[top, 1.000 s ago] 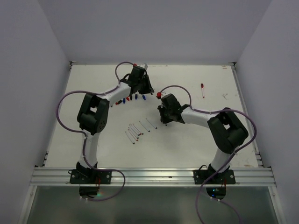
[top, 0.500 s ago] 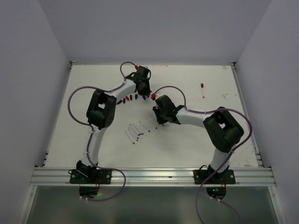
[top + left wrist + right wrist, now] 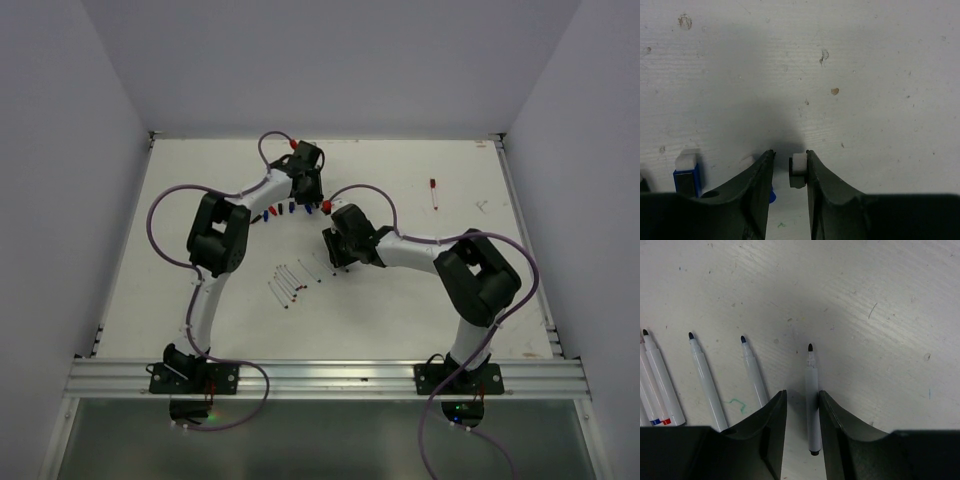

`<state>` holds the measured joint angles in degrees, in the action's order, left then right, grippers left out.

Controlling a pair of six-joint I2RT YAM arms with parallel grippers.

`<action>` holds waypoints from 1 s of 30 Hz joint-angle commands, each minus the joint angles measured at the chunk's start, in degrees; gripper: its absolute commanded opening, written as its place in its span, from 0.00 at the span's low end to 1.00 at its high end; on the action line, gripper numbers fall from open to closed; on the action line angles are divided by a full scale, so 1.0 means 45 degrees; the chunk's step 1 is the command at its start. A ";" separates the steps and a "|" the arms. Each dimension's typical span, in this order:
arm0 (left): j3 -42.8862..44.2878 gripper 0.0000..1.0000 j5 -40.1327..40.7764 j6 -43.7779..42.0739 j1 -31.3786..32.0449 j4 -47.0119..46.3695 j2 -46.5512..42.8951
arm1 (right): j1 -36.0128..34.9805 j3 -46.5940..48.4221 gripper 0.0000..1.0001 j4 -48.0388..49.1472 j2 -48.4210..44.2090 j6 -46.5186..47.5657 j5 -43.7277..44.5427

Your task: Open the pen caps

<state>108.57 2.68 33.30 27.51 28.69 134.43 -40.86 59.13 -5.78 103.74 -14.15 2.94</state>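
The white bench (image 3: 420,310) sits boxed in by plain pale walls (image 3: 60,150), with a metal rail (image 3: 330,378) along its near edge. From overhead the pens (image 3: 288,282) are only thin slivers in a short row at mid-bench. The right wrist camera shows them properly: slim, smooth, white-grey barrels with tapered necks and small dark tips, all uncapped. They lie on a surface with fine scratches and a faint green scribble.

The right gripper (image 3: 802,395) hangs low with its dark fingers parted and released around one black-tipped pen (image 3: 813,410). This pen lies flat between the fingers, close against one of them, with a gap on the other side.

Farther back, the pen caps (image 3: 283,210) form a loose line of red, blue and black dots. The left gripper (image 3: 790,155) straddles one stubby dark cap (image 3: 798,170) with a white end. Its fingers are loosened, and bare bench shows between the cap and one of them. A blue cap (image 3: 687,175) stands just to one side. Well apart, toward the far right, lies a lone red-capped pen (image 3: 434,192).
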 commanded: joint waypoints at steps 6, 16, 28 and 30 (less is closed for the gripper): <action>-0.0416 0.39 0.0343 -0.0388 0.0059 0.0188 -0.0674 | -0.0041 0.0803 0.38 0.0386 -0.0514 -0.0643 -0.0614; -0.0514 0.39 -0.0457 -0.0310 0.0059 -0.0222 -0.1124 | 0.1596 0.2308 0.39 0.0951 0.0050 -0.2437 -0.1647; -0.1119 0.39 -0.1708 0.0061 -0.0097 -0.1081 -0.1396 | 0.2166 0.3011 0.33 0.3941 0.2082 -0.5800 -0.2626; -0.1198 0.40 -0.1708 0.0081 -0.0136 -0.1160 -0.1397 | 0.2166 0.2992 0.33 0.4097 0.2239 -0.5859 -0.2471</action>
<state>103.83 -2.98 33.39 27.40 26.15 131.68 -30.85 70.17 7.81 113.58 -37.43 -7.46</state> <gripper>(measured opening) 0.394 0.337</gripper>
